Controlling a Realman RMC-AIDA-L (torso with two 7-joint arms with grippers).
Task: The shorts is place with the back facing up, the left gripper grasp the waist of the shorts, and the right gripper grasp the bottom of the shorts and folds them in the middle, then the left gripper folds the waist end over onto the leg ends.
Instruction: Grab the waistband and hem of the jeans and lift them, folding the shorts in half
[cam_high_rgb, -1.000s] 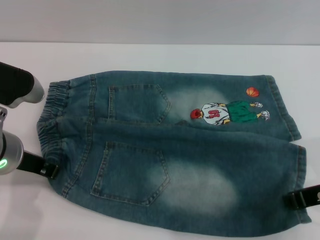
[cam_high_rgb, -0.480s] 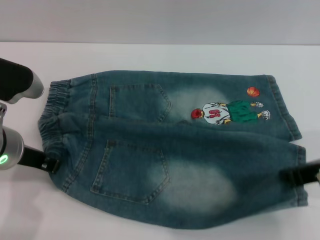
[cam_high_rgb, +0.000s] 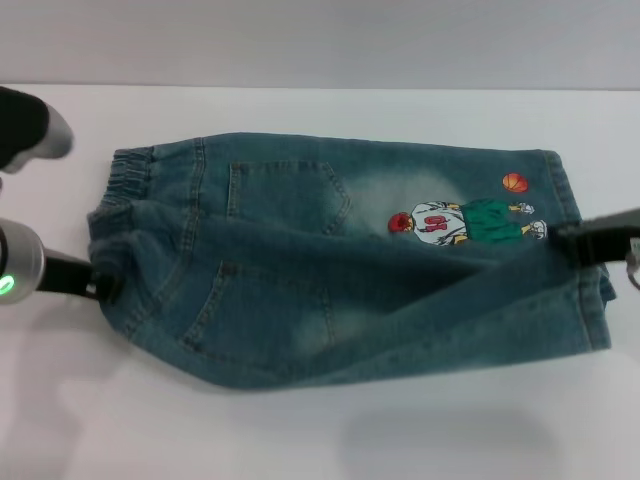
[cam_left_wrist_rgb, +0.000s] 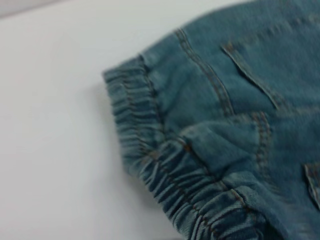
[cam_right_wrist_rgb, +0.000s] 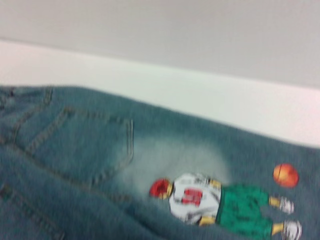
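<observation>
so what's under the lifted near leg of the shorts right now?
The near half of the shorts is raised and folding toward the far leg with the cartoon print, held by the left gripper and right gripper. Only white table shows below; beneath the fold is hidden.

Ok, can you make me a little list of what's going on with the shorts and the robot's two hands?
shorts: blue denim, pockets up, near half lifted and being folded over the far half
picture on shorts: cartoon basketball player with an orange ball
waistband: ruffled, on the robot's left
left gripper: pinching the waistband's near corner
right gripper: holding the leg hem, raised over the far leg
table: white
</observation>
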